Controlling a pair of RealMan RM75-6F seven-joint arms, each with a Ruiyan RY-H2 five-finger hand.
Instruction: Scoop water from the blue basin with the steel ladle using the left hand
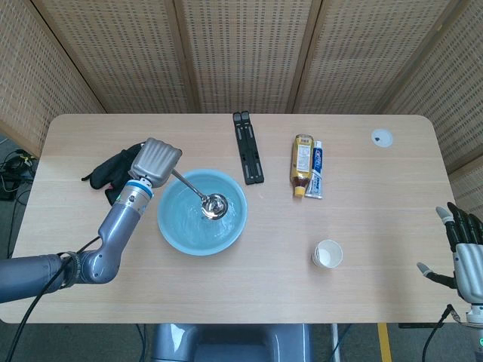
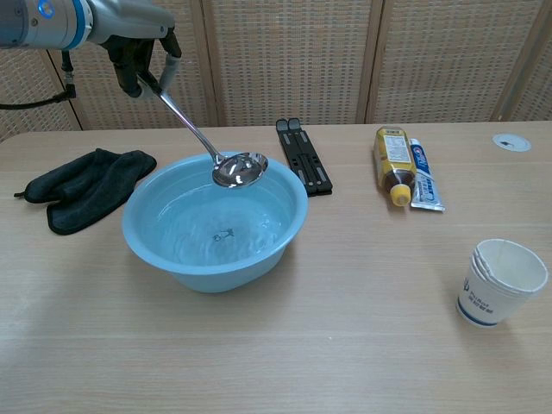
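The blue basin (image 1: 237, 219) (image 2: 152, 247) sits left of the table's middle with rippling water in it. My left hand (image 1: 155, 161) (image 2: 142, 53) grips the handle of the steel ladle (image 1: 213, 205) (image 2: 239, 169). The ladle's bowl hangs clear above the water, over the basin's far side, handle slanting up to the left. My right hand (image 1: 468, 255) stays at the table's right edge, fingers spread, holding nothing; the chest view does not show it.
A black cloth (image 1: 113, 172) (image 2: 79, 185) lies left of the basin. Behind the basin lies a black folded stand (image 1: 248, 147) (image 2: 304, 155). A yellow bottle (image 1: 303, 164) (image 2: 392, 159) and toothpaste tube (image 1: 317, 167) (image 2: 423, 185) lie at right. Paper cups (image 1: 327, 254) (image 2: 499, 280) stand front right.
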